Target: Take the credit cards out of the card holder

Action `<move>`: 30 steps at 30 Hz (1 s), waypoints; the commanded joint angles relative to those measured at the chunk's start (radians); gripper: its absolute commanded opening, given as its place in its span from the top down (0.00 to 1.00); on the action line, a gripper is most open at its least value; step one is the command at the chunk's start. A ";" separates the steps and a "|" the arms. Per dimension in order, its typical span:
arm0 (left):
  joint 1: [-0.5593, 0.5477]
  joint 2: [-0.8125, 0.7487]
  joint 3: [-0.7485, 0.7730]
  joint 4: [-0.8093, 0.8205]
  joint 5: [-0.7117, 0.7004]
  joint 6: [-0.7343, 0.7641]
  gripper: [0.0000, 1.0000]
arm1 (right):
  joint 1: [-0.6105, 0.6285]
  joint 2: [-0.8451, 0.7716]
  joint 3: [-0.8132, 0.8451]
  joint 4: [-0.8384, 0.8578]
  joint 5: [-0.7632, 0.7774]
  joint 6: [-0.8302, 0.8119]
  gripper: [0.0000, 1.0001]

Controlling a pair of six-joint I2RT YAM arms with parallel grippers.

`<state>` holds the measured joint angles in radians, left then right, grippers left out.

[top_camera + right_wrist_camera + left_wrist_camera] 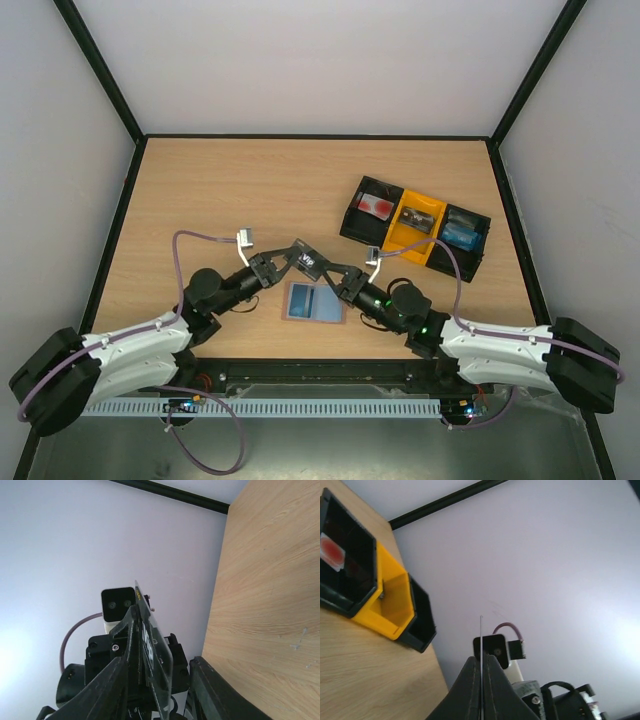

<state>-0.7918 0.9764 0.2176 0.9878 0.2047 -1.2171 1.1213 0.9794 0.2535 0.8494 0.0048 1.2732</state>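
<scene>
You are working over a pale wood table (250,190), boxed in by plain white walls (300,60), with black bars (315,135) along the edges. A three-bin tray (352,222), black, yellow and black, sits at an angle in the right half of the top view, and each bin has a card lying in it.

The holder (315,302) lies flat on the table at centre frame, close to the near edge and between the two arms. Its long axis runs left to right, with the right end turned slightly down toward you. Nothing is touching it.

Just above it in the frame, your two grippers meet over a dark card (308,262) held off the table, its long axis running from upper left to lower right. Your left gripper (481,662) is clamped shut on the card, which shows as a thin upright line in the left wrist view. Your right gripper (157,680) straddles the same card with its jaws parted. The card sits nearer one finger, with a clear gap to the other.
</scene>
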 commanded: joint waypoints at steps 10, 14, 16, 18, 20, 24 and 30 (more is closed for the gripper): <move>-0.031 0.063 -0.023 0.286 -0.075 -0.024 0.97 | 0.004 0.015 0.033 0.049 -0.061 0.051 0.73; -0.034 0.079 -0.023 0.296 -0.079 -0.020 0.97 | 0.005 0.031 0.031 0.084 -0.084 0.055 0.83; -0.035 0.078 -0.027 0.293 -0.085 -0.014 0.97 | 0.005 0.029 0.029 0.086 -0.087 0.055 0.85; -0.036 0.076 -0.028 0.288 -0.089 -0.009 0.97 | 0.005 0.025 0.025 0.088 -0.083 0.055 0.89; -0.035 0.075 -0.027 0.286 -0.091 -0.004 0.97 | 0.005 0.015 0.018 0.093 -0.079 0.053 0.94; -0.035 0.073 -0.027 0.276 -0.093 -0.001 0.97 | 0.005 -0.012 0.005 0.087 -0.063 0.036 0.98; -0.035 0.044 -0.019 0.179 -0.089 0.001 0.50 | 0.005 -0.091 0.005 -0.046 -0.004 -0.046 0.98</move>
<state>-0.8219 1.0504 0.1951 1.1755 0.1261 -1.2312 1.1217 0.9524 0.2550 0.8761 -0.0612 1.2999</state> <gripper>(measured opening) 0.232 0.025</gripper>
